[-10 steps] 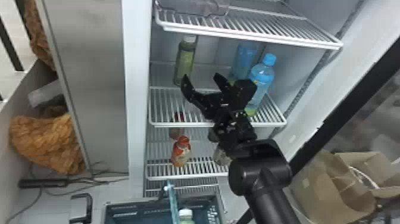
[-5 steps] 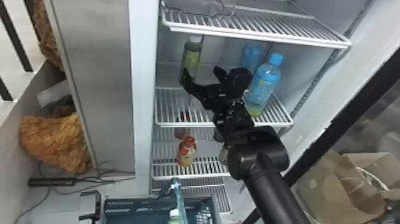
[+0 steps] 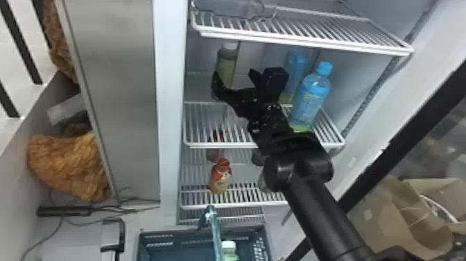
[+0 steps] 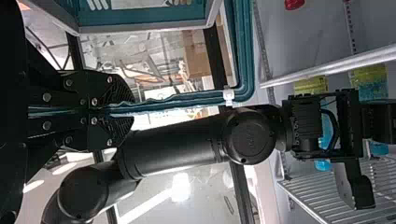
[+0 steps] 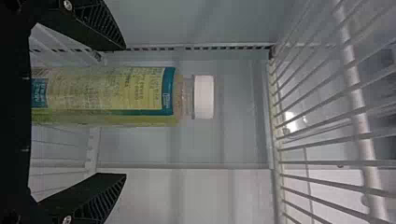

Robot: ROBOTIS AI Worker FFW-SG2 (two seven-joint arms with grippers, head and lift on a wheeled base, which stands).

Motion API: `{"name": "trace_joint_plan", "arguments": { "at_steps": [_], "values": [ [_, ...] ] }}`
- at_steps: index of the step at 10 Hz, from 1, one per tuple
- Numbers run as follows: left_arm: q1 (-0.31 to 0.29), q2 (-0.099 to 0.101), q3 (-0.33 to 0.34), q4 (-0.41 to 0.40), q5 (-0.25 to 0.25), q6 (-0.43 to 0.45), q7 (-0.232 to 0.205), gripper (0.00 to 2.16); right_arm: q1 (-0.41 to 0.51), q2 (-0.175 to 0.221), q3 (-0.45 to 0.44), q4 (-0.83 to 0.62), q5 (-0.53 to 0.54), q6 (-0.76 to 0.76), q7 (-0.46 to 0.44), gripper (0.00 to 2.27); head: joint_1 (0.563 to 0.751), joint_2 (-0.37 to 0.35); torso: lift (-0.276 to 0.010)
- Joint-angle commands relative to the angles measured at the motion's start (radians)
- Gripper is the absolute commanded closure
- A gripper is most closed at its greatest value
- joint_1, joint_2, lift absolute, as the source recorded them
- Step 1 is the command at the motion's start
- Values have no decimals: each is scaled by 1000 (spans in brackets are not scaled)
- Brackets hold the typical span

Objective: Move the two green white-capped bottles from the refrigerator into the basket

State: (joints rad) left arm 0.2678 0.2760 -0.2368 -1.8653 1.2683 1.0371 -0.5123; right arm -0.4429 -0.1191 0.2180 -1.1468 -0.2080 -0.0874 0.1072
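One green bottle point(image 5: 102, 93) is seen upright on the refrigerator shelf point(image 3: 203, 145), between the parted fingers of the right claw point(image 5: 123, 111); contact cannot be made out. Another white-capped bottle point(image 3: 229, 253) is already held by the basket point(image 3: 180, 244), towards six o'clock from that claw in the head view. The basket's handle point(image 4: 201, 99) is clenched in the left claw point(image 4: 126, 108). If closing is done off-centre, the bottle could be tipped by the first finger. Its cap might be caught on the upper rack point(image 3: 294, 42) if lifted too early; the blue bottle point(image 3: 310, 100) at four o'clock could be knocked by a wide swing.
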Motion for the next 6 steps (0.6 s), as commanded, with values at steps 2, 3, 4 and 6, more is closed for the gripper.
{"name": "trace_joint_plan", "arguments": {
  "at_steps": [2, 3, 4, 6],
  "values": [
    [-10, -1, -7, 9, 0, -1, 0, 1168, -70, -7, 67, 83, -31, -38, 3, 47, 695, -238, -4],
    [-17, -1, -15, 14, 0, -1, 0, 1168, -90, -7, 77, 105, -31, -38, 2, 48, 695, -230, -4],
    [-20, -1, -15, 16, 2, -4, 0, 1167, -100, -7, 85, 117, -37, -38, 2, 101, 695, -220, -4],
    [-20, -1, -15, 18, 4, -4, 0, 1168, -107, -7, 87, 132, -37, -26, -4, 358, 695, -215, -4]
  ]
}}
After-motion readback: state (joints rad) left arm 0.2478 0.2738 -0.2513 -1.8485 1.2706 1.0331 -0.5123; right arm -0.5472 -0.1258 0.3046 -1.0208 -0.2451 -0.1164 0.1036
